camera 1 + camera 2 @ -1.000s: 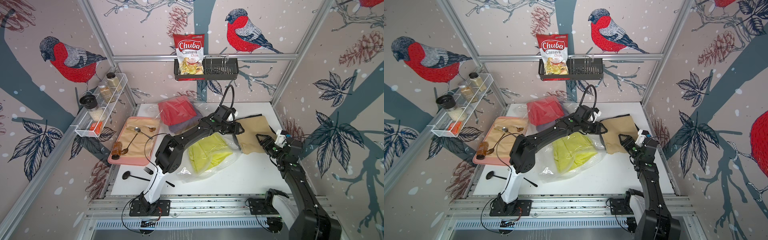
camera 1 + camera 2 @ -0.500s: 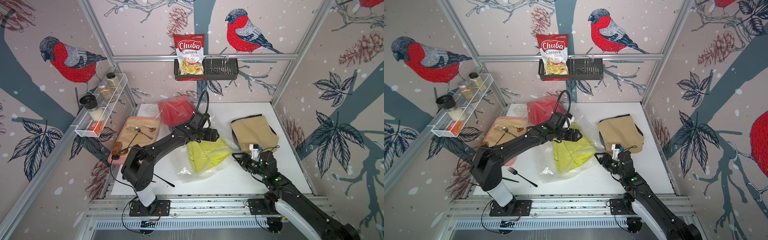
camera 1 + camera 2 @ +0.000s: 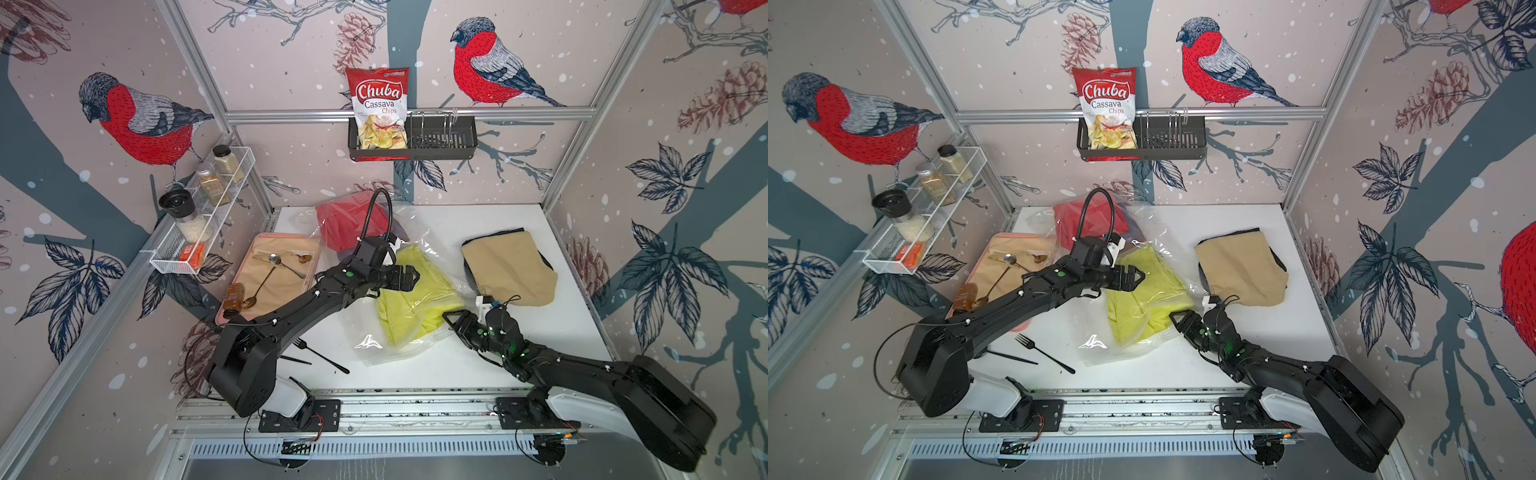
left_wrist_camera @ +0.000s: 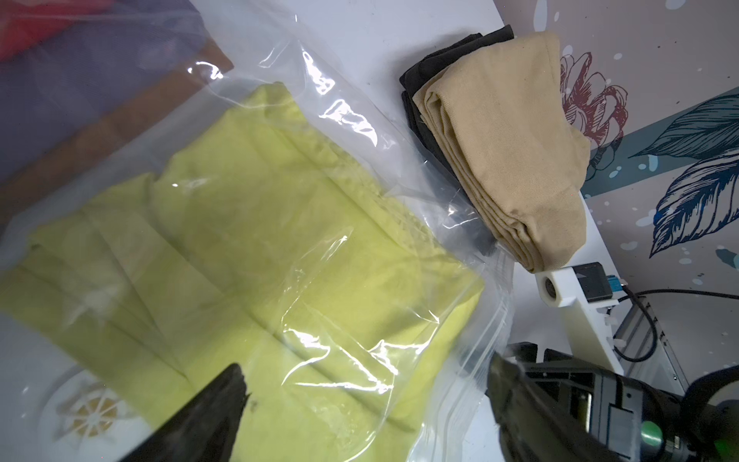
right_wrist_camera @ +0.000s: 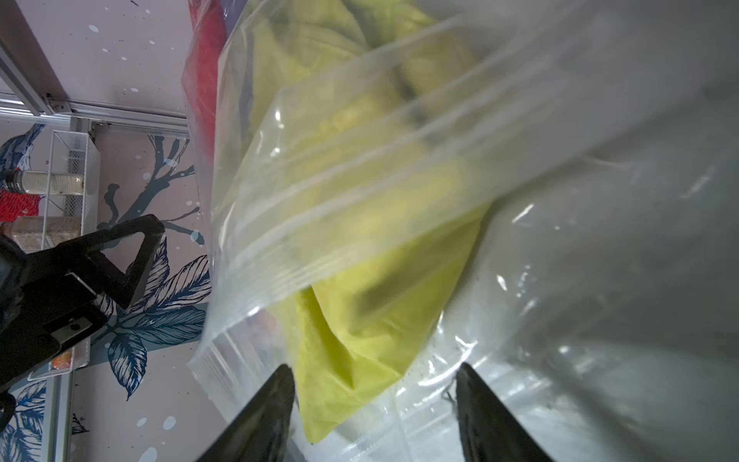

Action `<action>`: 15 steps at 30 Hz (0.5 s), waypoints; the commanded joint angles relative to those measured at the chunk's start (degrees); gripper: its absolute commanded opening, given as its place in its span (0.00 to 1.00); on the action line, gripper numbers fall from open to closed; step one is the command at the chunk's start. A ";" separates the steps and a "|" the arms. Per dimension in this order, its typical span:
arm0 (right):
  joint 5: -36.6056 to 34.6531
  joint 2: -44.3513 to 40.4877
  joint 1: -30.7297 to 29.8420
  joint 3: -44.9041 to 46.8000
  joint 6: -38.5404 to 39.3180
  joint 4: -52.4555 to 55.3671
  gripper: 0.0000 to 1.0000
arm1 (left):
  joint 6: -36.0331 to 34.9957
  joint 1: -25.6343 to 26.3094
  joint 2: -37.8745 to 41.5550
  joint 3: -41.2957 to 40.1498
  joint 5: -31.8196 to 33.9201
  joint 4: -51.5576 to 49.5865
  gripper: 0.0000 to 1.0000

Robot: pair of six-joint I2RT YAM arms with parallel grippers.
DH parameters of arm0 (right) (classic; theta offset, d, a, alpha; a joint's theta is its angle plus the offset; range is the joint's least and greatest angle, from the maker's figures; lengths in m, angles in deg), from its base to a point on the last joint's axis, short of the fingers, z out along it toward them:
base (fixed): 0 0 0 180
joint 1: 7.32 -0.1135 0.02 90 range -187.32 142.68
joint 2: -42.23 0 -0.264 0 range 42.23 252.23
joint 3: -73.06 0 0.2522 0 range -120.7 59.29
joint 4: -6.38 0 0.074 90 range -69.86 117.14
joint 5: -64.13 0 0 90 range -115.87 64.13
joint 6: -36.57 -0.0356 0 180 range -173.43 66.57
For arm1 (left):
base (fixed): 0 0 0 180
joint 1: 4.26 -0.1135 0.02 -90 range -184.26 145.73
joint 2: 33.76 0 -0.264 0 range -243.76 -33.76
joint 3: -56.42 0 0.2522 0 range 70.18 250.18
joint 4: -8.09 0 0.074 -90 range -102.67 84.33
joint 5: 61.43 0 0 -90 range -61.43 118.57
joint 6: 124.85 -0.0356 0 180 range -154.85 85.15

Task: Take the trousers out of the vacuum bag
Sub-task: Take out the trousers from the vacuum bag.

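Left gripper (image 3: 409, 277), right gripper (image 3: 451, 320) open, empty; tan trousers (image 3: 509, 270) and black trousers (image 4: 440, 60) out; yellow-green trousers (image 3: 415, 303), red trousers (image 3: 345, 220) left in vacuum bag (image 3: 374, 345).

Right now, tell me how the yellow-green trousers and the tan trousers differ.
The yellow-green trousers lie inside the clear vacuum bag; the tan trousers lie outside it on the table. The yellow-green trousers sit mid-table, while the tan trousers rest on a black pair toward the robot's right. The yellow-green trousers look rumpled and the tan trousers make a neater stack. Both are folded cloth lying flat.
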 commanded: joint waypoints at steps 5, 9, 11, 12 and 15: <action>-4.43 11.00 -2.08 -3.08 -3.30 -11.60 0.64 | -0.35 -0.42 0.69 -1.27 -0.24 2.61 0.96; -5.11 14.35 -2.81 -3.46 -5.15 -13.37 0.64 | -0.22 -0.44 0.61 -1.58 -0.48 2.81 0.96; -6.28 14.50 -3.31 -3.63 -5.83 -11.99 0.64 | -0.16 -0.44 0.60 -1.75 -0.26 2.88 0.96; -6.90 14.60 -3.53 -3.66 -6.02 -11.41 0.64 | -0.11 -0.44 0.51 -1.84 -0.17 2.97 0.96; -7.77 15.91 -3.51 -3.85 -6.46 -11.30 0.64 | 0.15 -0.44 0.08 -2.02 -0.47 3.32 0.96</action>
